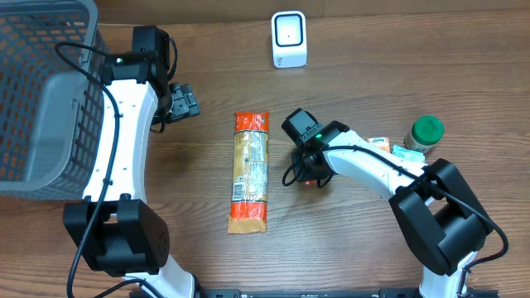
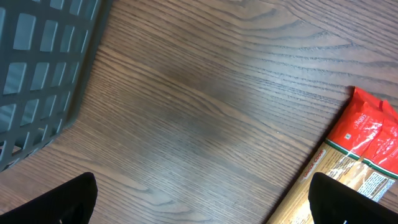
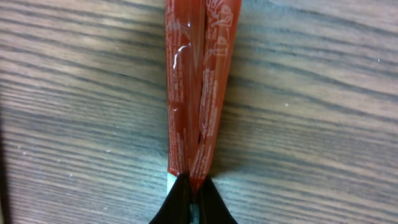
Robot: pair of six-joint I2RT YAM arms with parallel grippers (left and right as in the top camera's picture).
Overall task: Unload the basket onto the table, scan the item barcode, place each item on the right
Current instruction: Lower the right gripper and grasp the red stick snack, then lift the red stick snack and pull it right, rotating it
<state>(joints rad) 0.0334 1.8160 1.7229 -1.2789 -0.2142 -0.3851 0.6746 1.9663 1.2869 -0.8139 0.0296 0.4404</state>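
Right wrist view: a red packet point(image 3: 198, 87) is pinched at its end by the right gripper point(image 3: 196, 196), right of the spaghetti pack point(image 1: 250, 170), likely for presenting to the far scanner point(image 1: 289, 39); the left gripper point(image 1: 184, 101) is held spread

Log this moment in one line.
left tool: open, empty | right tool: shut on red packet | pasta pack: lying flat | scanner: standing apart

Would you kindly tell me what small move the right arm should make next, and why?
Probably lift straight up: the right pincer is shut on the end of the red packet, which rests on the table, and the white scanner sits farther back.
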